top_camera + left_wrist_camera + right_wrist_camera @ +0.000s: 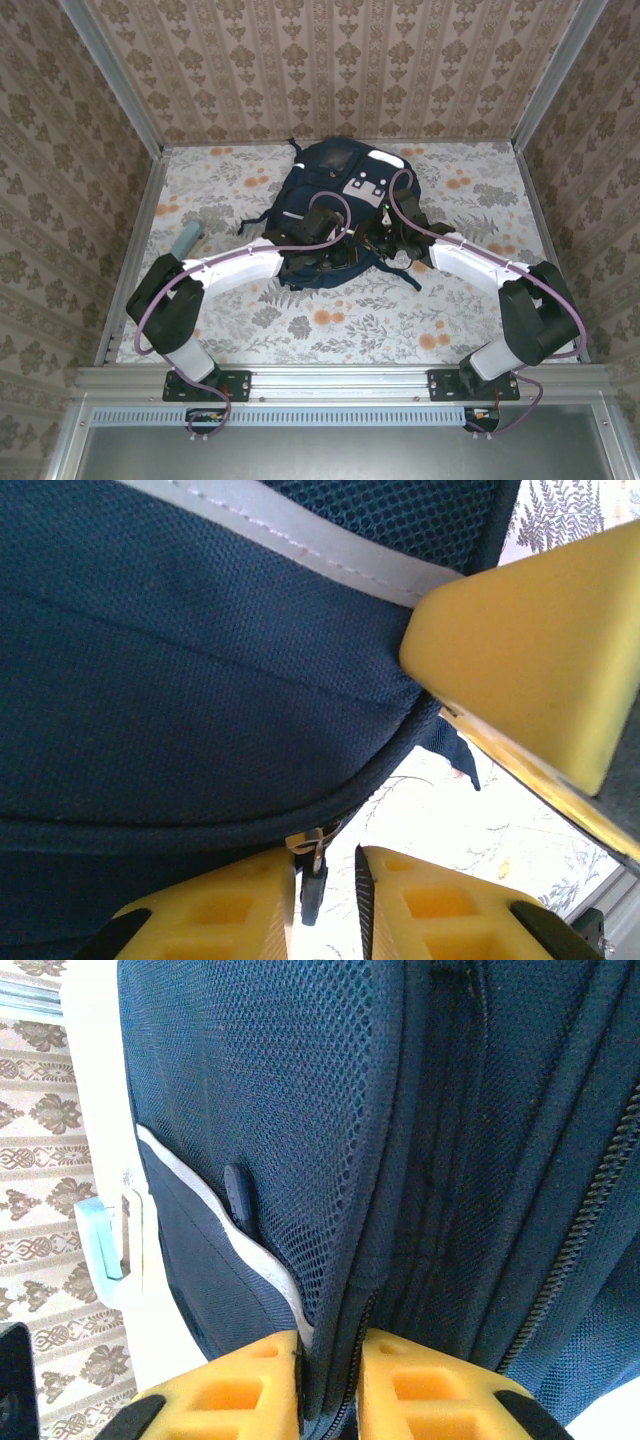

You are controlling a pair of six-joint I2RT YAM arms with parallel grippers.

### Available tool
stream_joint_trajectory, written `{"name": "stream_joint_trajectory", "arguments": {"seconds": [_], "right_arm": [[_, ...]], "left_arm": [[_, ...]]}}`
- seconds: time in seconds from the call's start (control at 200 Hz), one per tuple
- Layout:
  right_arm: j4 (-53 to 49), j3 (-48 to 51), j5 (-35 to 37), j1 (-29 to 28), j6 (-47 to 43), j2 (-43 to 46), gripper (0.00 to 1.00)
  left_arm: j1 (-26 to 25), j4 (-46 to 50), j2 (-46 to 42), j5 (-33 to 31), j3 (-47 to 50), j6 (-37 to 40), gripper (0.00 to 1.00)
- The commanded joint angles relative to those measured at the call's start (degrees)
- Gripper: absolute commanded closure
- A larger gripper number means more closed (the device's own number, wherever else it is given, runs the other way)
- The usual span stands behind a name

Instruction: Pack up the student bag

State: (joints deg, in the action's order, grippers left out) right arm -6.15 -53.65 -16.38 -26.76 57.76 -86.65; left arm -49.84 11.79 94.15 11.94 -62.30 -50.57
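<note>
The student bag (340,195), navy with white stripes and grey patches, lies in the middle of the table. Both arms reach in over its near end. My left gripper (328,868) is at the bag's zipped edge, jaws narrowly apart. A small dark zipper pull (312,878) hangs between them against the left finger, with a gap to the right finger. My right gripper (330,1365) is shut on a fold of the bag's (420,1160) fabric beside a zipper line, next to the mesh pocket (300,1110). In the top view the left gripper (330,228) and right gripper (385,235) sit close together.
A small teal object (190,237) lies on the floral tabletop (330,320) to the left of the bag. Patterned walls close in the back and both sides. A metal rail (340,380) runs along the near edge.
</note>
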Motion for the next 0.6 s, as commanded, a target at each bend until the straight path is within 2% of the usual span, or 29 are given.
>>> {"name": "stream_joint_trajectory", "arguments": {"seconds": [0.0,0.24,0.405,0.595], "right_arm": [[1.3,-1.81,-1.6,-0.22,0.77,-0.47,0.81],[-2.34,-1.81,2.48,-0.22,-0.7,1.27,0.88],[-8.34,-1.58,7.74,0.03,-4.63,4.24,0.9],[-12.5,-0.36,11.16,1.78,-8.2,6.58,0.92]], "left_arm": [[-0.16,0.78,1.19,-1.31,-1.86,-0.44,0.78],[0.5,4.05,0.61,-4.41,-1.84,0.47,1.0],[2.09,9.48,-2.51,-8.9,-0.88,3.8,1.0],[6.32,11.32,-6.64,-9.99,2.85,6.44,1.0]]}}
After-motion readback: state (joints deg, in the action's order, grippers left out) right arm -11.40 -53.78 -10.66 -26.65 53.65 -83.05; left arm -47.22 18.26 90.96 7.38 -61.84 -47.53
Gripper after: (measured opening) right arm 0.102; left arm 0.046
